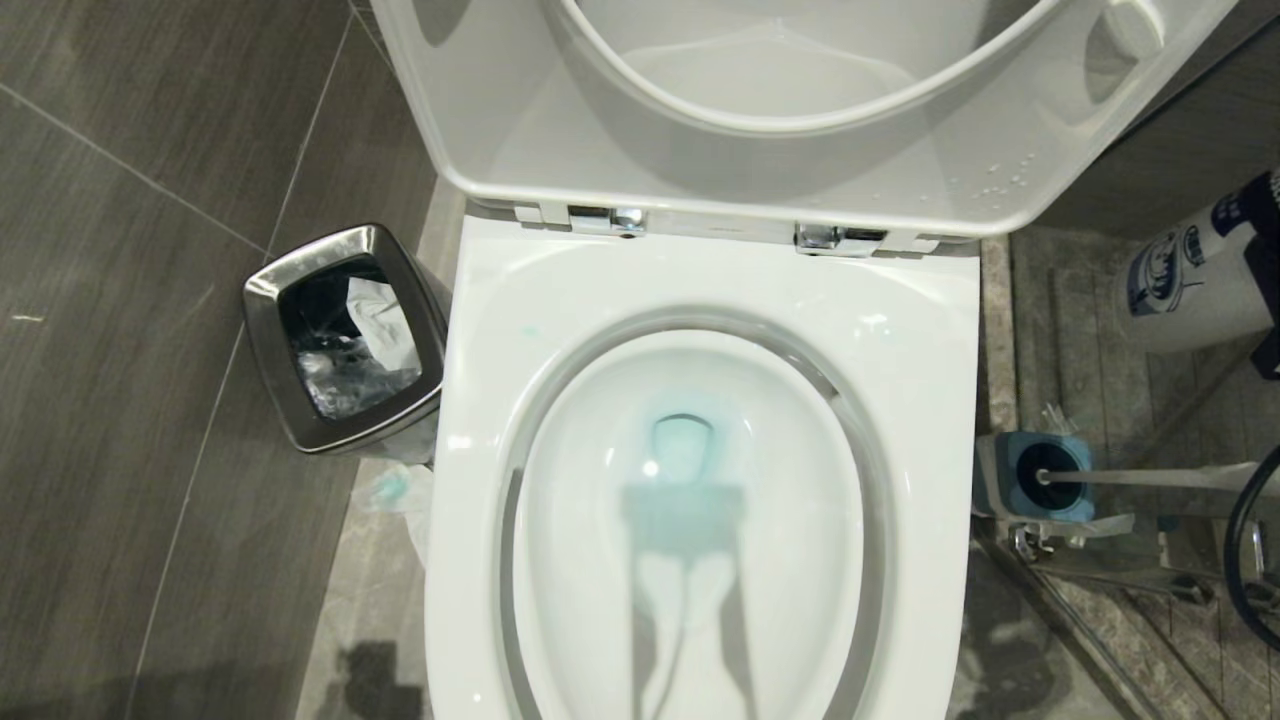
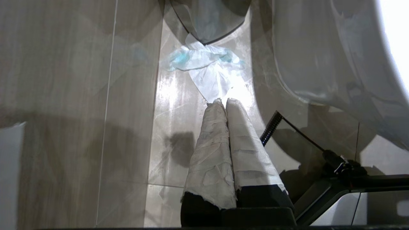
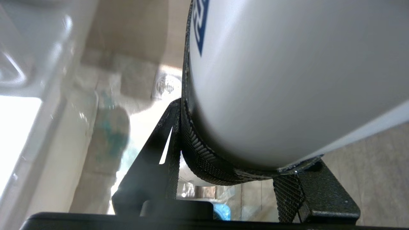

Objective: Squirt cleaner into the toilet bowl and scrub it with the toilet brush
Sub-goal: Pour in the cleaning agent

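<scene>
the right tool point(image 3: 230, 172) clamps a white bottle point(image 3: 287, 80), seen at the head view's right edge; the left tool point(image 2: 223, 102) is closed, empty. carry it upright, clear of the brush point(image 1: 1150, 478), tilting only over the bowl point(image 1: 690, 520) at lower centre.

The left gripper point(image 2: 222, 102) pointed away from its wrist camera, its tape-wrapped jaws pressed together, holding nothing. The right gripper point(image 3: 230, 153) sat at the right edge of the head view, jaws clamped around a white bottle point(image 3: 287, 80).
</scene>
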Motion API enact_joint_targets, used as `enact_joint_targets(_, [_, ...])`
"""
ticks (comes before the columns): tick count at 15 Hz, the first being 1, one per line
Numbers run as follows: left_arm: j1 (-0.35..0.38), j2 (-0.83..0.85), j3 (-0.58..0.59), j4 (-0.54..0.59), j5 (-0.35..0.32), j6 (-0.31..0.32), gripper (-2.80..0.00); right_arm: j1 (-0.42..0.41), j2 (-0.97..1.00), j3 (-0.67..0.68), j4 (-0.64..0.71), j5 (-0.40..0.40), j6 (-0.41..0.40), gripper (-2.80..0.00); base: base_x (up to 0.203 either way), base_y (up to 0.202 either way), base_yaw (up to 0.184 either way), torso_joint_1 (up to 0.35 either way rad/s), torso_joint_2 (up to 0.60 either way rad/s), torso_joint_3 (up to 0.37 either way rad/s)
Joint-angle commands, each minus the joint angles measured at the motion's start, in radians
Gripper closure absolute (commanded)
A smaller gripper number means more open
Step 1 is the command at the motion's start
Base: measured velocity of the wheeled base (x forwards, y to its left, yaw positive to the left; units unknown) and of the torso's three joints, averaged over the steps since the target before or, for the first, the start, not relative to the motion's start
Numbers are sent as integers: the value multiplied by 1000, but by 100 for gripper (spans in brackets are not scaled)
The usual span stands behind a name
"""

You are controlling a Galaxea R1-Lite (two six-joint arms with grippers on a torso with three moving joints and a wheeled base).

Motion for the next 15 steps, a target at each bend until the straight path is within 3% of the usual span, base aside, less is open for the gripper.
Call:
enact_joint_targets(1, [2,0,0,0,4,-7,0,1,-14,-2,-7,-2,-3,0,0,0,0,6,1,158])
enact_joint_targets(6, [0,0,0,0,7,-11,0,1,-35,-1,8,0,-3,0,0,0,0,2,1,197])
enact_joint_targets(15, [0,0,0,-1,7,-13,0,2,-177,-57,244,1,-1,0,0,0,0,0,2,203])
